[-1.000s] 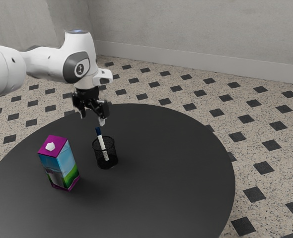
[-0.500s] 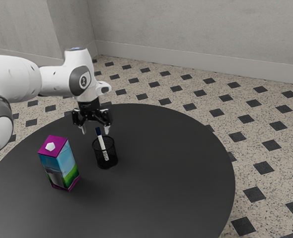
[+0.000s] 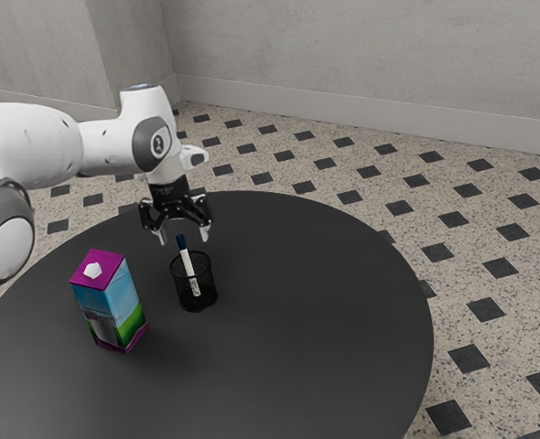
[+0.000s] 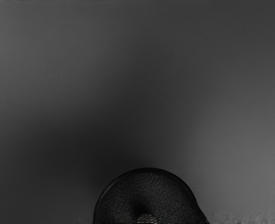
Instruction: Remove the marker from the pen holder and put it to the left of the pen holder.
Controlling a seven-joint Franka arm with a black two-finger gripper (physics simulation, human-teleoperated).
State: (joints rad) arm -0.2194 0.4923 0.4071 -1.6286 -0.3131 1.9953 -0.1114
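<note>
the marker (image 3: pixel 189 262) is slim and white along its barrel, with a dark blue end pointing up. it leans inside the black mesh pen holder (image 3: pixel 180 286), tilted toward the exterior view's left, its blue end poking out above the rim and its white lower part showing through the mesh. my gripper (image 3: pixel 184 236) hangs over the holder with its jaws spread wide, nothing pinched between them, close to that blue end. a carton (image 3: pixel 111 300), purple-topped, stands near the holder on the dark round table (image 3: pixel 307 320).
</note>
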